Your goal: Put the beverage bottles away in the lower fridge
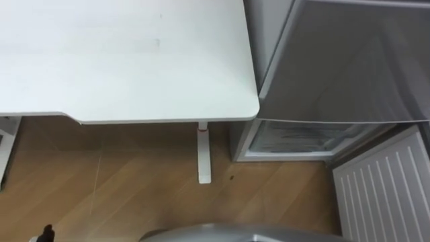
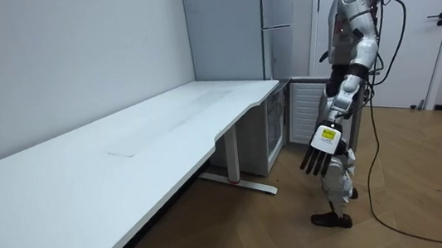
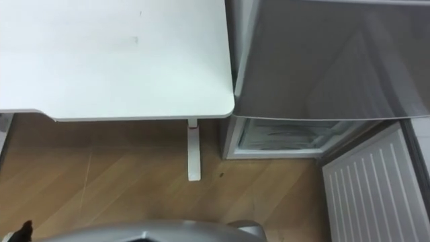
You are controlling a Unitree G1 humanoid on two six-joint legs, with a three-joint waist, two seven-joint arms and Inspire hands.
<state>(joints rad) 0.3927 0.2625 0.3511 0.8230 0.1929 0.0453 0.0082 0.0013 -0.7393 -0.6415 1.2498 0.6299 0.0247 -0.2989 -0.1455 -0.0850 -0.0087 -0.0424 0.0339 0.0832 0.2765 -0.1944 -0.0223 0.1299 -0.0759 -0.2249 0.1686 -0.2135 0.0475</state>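
Note:
The grey fridge [image 1: 349, 60] stands just right of the white table [image 1: 121, 60]. Its lower compartment [image 1: 302, 138] is open at floor level, and a clear drawer front shows inside. The lower door [image 1: 386, 191] is swung out to the right, its white ribbed inner side facing left. In the room view I stand on the wooden floor facing the fridge [image 2: 278, 42] and the table's end. My left hand [image 2: 318, 156] hangs at my side with straight fingers and holds nothing. Its dark fingertips [image 1: 46, 234] peek in at the lower left.
The table's white leg [image 1: 203, 151] with its foot stands on the floor close to the fridge's left side. The long table [image 2: 124, 152] runs along the wall to the room view's left. A white room door [image 2: 436, 33] is behind me.

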